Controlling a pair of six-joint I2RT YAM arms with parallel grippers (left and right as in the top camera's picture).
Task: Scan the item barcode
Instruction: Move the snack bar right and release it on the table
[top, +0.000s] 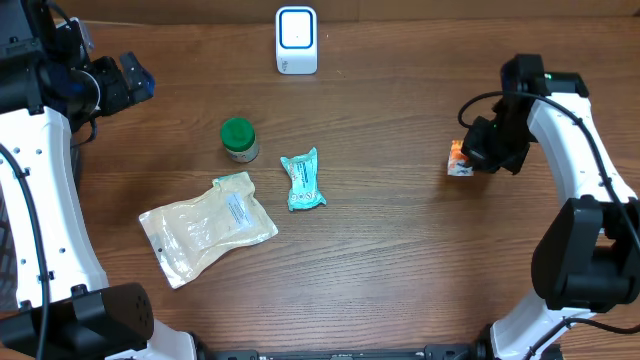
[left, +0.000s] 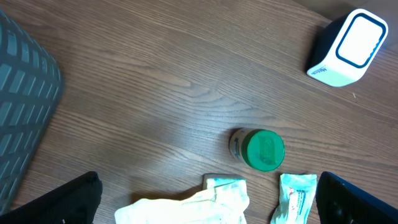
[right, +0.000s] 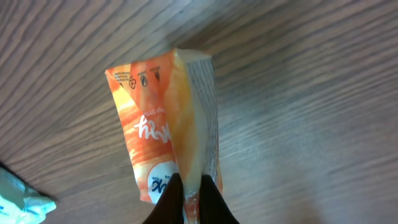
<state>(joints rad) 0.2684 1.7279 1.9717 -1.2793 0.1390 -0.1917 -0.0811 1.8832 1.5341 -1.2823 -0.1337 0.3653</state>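
My right gripper (top: 478, 152) is shut on the sealed edge of an orange snack packet (top: 459, 160) just above the table at the right. In the right wrist view the packet (right: 163, 118) hangs out from the pinched fingertips (right: 175, 198), orange print to the left and a silvery printed strip to the right. The white scanner (top: 296, 40) with a blue-ringed window stands at the back centre, far from the packet, and also shows in the left wrist view (left: 345, 46). My left gripper (top: 135, 80) is held wide open and empty at the far left.
A green-lidded jar (top: 238, 138) stands left of centre. A teal packet (top: 302, 180) and a clear pouch with a label (top: 205, 225) lie in front of it. In the left wrist view the jar (left: 261, 149) sits above the pouch (left: 199, 205).
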